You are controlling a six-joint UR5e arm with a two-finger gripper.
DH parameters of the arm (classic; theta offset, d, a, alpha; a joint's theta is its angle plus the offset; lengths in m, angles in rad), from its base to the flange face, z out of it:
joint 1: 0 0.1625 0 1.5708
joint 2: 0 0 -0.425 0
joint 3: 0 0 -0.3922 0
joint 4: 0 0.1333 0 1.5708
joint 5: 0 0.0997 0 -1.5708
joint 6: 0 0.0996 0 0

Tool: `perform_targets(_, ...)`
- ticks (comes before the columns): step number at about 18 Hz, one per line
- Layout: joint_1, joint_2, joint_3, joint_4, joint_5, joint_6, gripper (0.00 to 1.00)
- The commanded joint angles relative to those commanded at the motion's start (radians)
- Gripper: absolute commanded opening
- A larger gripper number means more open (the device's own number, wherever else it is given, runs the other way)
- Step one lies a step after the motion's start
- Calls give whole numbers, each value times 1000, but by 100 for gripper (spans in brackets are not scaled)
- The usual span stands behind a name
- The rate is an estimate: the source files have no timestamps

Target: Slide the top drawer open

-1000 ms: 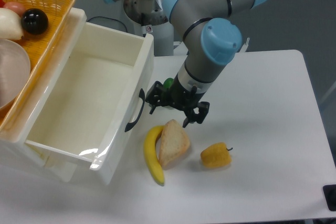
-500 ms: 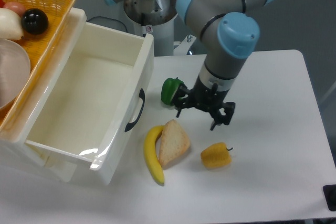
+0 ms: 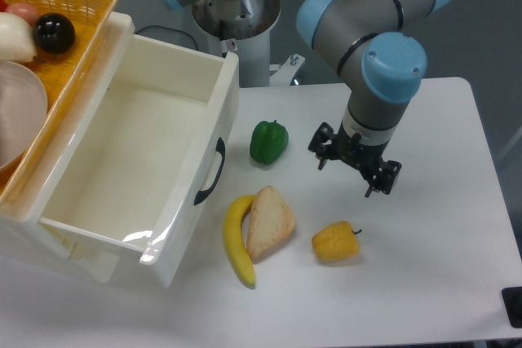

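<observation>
White plastic top drawer extended lower-right, handle toward the empty, wide-spread gripper.

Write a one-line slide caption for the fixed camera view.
Top drawer pulled open and empty; open gripper hovers beside green pepper.

One fixed camera, high front view (angled down), table close

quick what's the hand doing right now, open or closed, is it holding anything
Hand: open, holding nothing, above the table to the right of the green pepper, clear of the top drawer.
</observation>
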Motion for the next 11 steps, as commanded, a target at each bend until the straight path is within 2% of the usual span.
perform_targets(5, 41, -41, 12, 32, -5, 163, 100)
perform_targets(7, 48, -64, 29, 40, -6, 177, 100)
perform_targets(11, 49, -74, 34, 41, -8, 178, 100)
